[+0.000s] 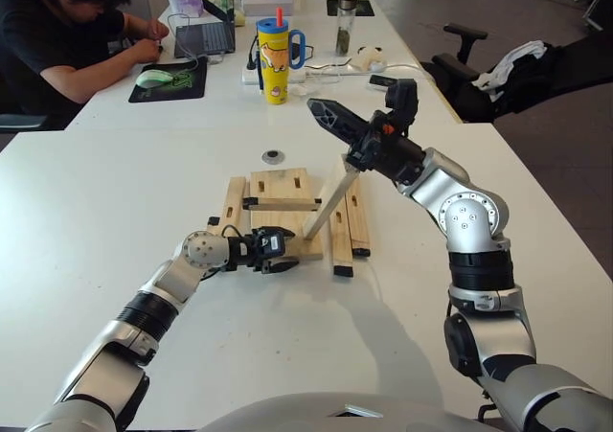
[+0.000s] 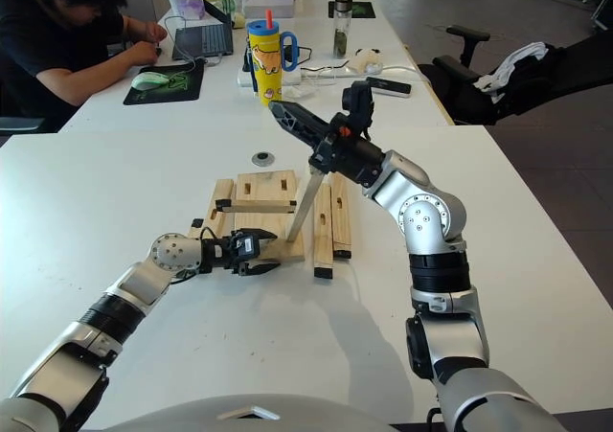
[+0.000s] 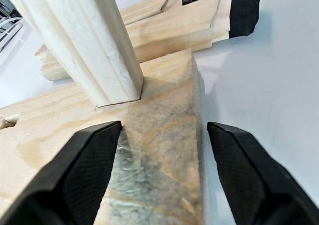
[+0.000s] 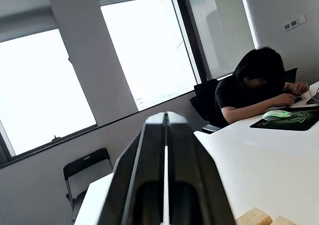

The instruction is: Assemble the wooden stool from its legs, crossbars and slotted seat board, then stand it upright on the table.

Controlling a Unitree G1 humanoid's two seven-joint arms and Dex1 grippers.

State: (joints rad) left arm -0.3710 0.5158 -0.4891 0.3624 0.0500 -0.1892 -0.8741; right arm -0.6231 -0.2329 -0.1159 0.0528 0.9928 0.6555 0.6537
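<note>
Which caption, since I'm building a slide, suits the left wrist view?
Open left tool at the edge of the seat board, close to where a slanting leg meets it.

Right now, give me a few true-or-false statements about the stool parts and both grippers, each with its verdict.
1. A leg stands tilted with its lower end on the seat board. True.
2. The left gripper is shut on that leg. False: its fingers are open, one on either side of the seat board's edge, just short of the leg.
3. The seat board stands upright on the table. False: it lies flat.
4. The right gripper has its fingers shut, pointing up and away from the table. True.
5. Loose wooden pieces lie flat beside the seat board. True.
</note>
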